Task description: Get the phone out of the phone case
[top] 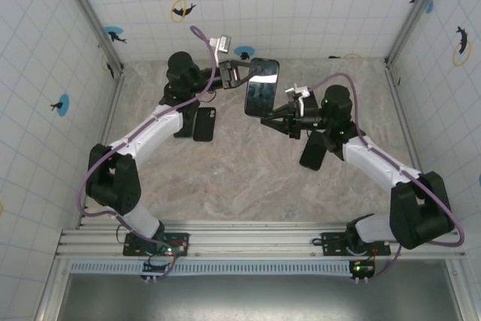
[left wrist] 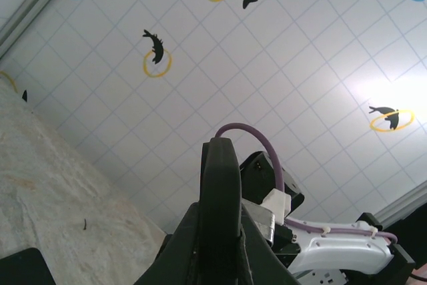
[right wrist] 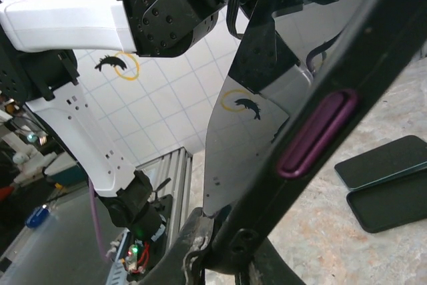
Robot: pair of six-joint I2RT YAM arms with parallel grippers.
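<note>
The phone [top: 261, 86] sits in a black phone case [right wrist: 347, 51] with a purple side button and hangs in the air above the table, its glossy screen facing up. My left gripper [top: 242, 73] is shut on its far end. In the left wrist view the cased phone [left wrist: 220, 185] stands edge-on between the gripper [left wrist: 220, 235] fingers. My right gripper [top: 273, 116] clamps the near end. In the right wrist view the gripper [right wrist: 243, 255] has one finger on the screen [right wrist: 247, 145] and the other behind the case.
A flat black phone-like slab [top: 204, 124] lies on the marble table under the left arm, and another [top: 313, 150] under the right arm. Two dark slabs [right wrist: 383, 165] lie on the table at right in the right wrist view. Tiled walls enclose three sides.
</note>
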